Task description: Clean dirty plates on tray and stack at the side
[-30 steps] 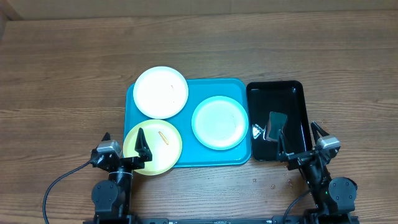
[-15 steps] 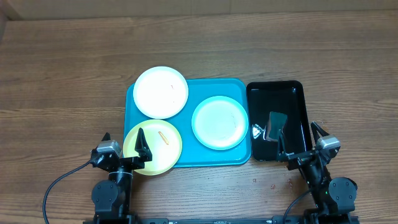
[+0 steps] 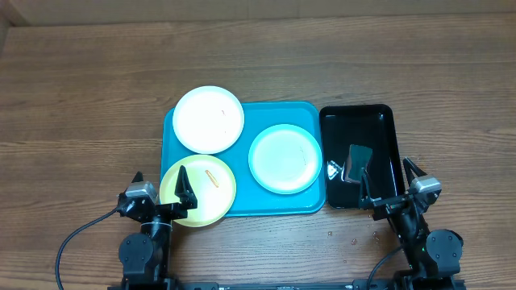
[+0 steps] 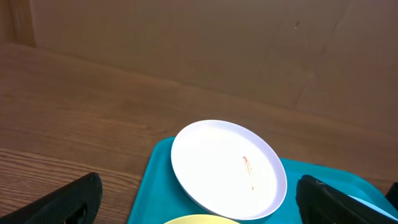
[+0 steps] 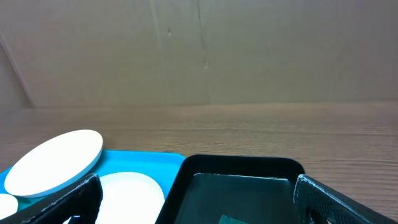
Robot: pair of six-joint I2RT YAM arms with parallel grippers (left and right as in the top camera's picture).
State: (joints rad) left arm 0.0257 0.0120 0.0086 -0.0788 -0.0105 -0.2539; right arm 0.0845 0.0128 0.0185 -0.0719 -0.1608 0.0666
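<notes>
The turquoise tray lies mid-table. The white plate sits on its far left corner, overhanging the rim, with a thin orange smear; it also shows in the left wrist view. The mint-blue plate lies on the tray's right half. The yellow-green plate, with an orange smear, overhangs the near left corner. My left gripper is open and empty above the yellow-green plate's near edge. My right gripper is open and empty at the near end of the black tray.
The black tray holds a dark sponge-like pad and a small white scrap. Small crumbs or droplets lie on the wood near the right arm. A cardboard wall stands behind the table.
</notes>
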